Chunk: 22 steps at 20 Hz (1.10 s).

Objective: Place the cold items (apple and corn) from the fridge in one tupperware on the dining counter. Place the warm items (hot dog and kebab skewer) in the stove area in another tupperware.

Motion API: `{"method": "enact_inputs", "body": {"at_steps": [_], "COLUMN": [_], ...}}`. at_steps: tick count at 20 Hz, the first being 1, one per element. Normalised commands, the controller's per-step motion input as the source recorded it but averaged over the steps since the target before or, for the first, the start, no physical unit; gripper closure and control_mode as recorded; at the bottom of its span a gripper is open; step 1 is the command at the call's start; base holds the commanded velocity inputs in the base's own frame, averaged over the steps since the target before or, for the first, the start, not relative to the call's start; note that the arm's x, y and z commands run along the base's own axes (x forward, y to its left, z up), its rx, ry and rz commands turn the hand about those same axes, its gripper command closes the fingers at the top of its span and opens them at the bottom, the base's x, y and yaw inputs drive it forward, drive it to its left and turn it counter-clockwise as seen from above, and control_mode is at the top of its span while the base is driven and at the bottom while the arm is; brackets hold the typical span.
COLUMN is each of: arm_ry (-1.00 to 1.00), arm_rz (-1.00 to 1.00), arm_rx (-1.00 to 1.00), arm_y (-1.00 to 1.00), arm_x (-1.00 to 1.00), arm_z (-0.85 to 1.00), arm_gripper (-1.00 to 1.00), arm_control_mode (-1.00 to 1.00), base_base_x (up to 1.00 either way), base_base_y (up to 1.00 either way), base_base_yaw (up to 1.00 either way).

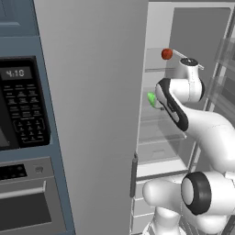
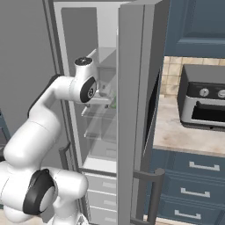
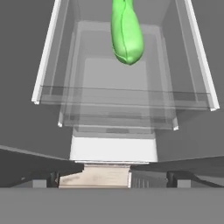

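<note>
The fridge (image 1: 183, 27) is seen w/ its door (image 2: 134, 110) swung open, and the arm is reached into the compartment. A red apple (image 1: 166, 54) is set on an upper glass shelf (image 1: 158, 69); the green-husked corn (image 3: 127, 33) is laid on a shelf lower down, just left of the wrist in the left base view. In the hand view the gripper (image 3: 111, 177) is held w/ jaws spread wide, nothing between them, the corn farther ahead. A microwave (image 1: 20, 103) is mounted left of the fridge; a toaster oven (image 2: 204, 103) is placed on the counter (image 2: 176, 127) to the right.
</note>
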Motion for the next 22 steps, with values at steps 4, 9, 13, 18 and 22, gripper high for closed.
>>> {"method": "enact_inputs", "body": {"at_steps": [4, 9, 13, 18, 22], "arm_ry": [0.00, 0.00, 0.00, 0.00, -0.01], "arm_rz": [-0.09, -0.02, 0.00, 0.00, 0.00], "arm_rx": [-0.11, -0.06, -0.01, 0.00, 0.00], "arm_y": [-0.01, -0.01, 0.00, 0.00, -0.07], "arm_x": [0.01, 0.01, 0.00, 0.00, 0.02], "arm_z": [-0.02, 0.00, -0.01, 0.00, 0.00], "arm_gripper": [-1.00, -1.00, -1.00, -1.00, -1.00], "arm_control_mode": [-1.00, -1.00, -1.00, -1.00, -1.00], "base_base_x": [0.00, 0.00, 0.00, 0.00, 0.00], "base_base_y": [0.00, 0.00, 0.00, 0.00, 0.00], "base_base_yaw": [0.00, 0.00, 0.00, 0.00, 0.00]}}
